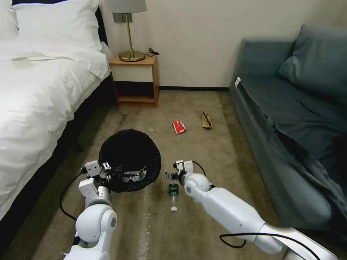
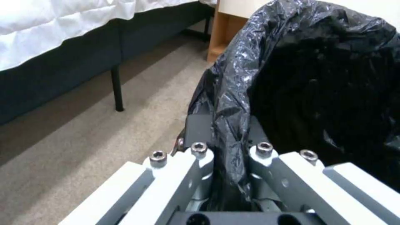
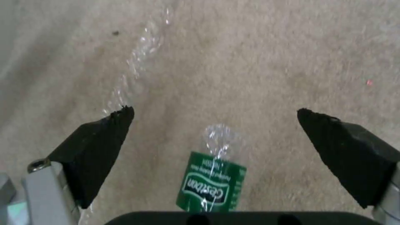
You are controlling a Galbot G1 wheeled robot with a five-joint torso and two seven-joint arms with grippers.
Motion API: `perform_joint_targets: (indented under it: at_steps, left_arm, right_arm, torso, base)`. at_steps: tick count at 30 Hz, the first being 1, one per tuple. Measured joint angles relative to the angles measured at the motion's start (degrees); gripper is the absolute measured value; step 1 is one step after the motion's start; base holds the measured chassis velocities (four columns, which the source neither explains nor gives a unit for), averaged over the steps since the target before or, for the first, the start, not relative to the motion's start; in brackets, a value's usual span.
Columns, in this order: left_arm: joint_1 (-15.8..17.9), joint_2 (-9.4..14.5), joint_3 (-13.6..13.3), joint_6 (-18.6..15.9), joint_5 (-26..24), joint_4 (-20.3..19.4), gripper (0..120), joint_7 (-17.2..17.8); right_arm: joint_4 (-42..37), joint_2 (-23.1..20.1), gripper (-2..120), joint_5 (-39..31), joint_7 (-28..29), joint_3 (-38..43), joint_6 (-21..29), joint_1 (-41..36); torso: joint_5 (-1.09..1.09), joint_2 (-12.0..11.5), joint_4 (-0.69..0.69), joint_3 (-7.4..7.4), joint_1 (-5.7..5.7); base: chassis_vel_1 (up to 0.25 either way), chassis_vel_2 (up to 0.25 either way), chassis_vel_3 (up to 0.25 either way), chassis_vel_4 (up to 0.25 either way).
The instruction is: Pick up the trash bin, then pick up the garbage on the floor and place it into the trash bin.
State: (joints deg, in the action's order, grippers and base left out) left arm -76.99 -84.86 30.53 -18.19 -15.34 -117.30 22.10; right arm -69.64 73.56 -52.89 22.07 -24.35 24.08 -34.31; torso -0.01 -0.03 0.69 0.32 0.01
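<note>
Head view: the left gripper point(image 1: 107, 172) grips the trash bin point(image 1: 130, 159) by its near rim; the bottle point(image 1: 174, 193) lies on the carpet beside it, under the right gripper point(image 1: 172, 174). Left wrist view: fingers point(image 2: 200, 132) pinch the bag-covered rim. Right wrist view: fingers point(image 3: 100, 143) spread wide, empty, over the bottle.

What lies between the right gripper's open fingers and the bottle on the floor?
Nothing. In the right wrist view, the right gripper hangs open above the bottle, its fingers apart and nothing held.
</note>
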Motion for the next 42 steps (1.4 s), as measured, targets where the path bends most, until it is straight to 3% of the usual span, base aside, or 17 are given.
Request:
perform_joint_targets:
  at_steps: [42]
  left_arm:
    - [0.21,-1.41,-0.43,0.50,2.29,1.31,5,-0.17]
  right_arm:
    - [11.15,4.22,100,11.46,-7.23,0.23,-5.50,-6.07]
  torso:
    - [0.00,0.00,0.00,0.00,0.00]
  base:
    - [0.000,0.000,0.000,0.000]
